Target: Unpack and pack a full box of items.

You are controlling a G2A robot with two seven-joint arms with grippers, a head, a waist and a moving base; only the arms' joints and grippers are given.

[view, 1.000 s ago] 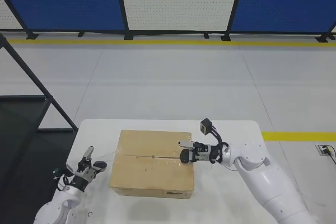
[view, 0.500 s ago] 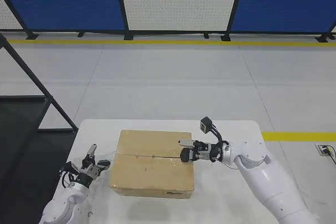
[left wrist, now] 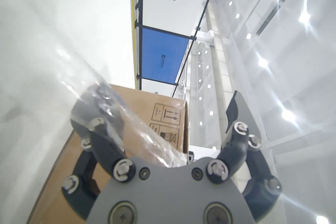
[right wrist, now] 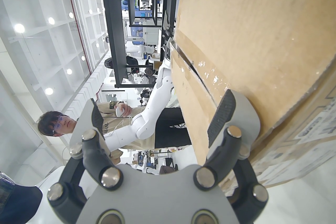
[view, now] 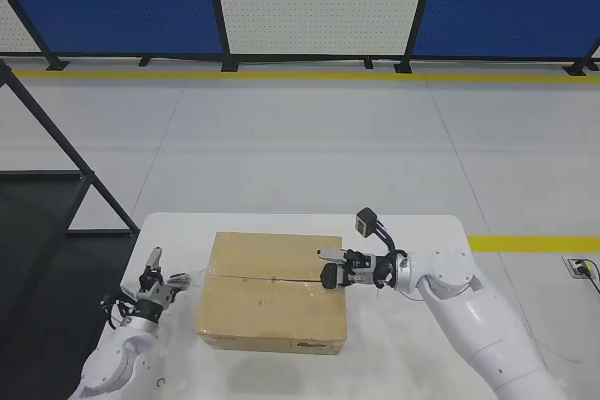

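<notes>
A closed brown cardboard box (view: 270, 295) sits in the middle of the white table (view: 170, 235). Its two top flaps meet at a seam with a narrow gap (right wrist: 194, 72). My right gripper (view: 327, 270) is open at the seam's right end. One fingertip (right wrist: 225, 112) rests on the box top (right wrist: 249, 25) and the other is in the air off the box edge. My left gripper (view: 164, 274) is open beside the box's left side (left wrist: 157, 114). A strip of clear tape (left wrist: 123, 114) clings to one of its fingers.
A black metal frame (view: 50, 130) stands off the table's left side. Blue and white partition panels (view: 320, 25) line the far floor. Bare table lies in front of the box and along its left side.
My left gripper has turned and shifted slightly away from the table's front edge beside the box. The right gripper has stayed at the seam.
</notes>
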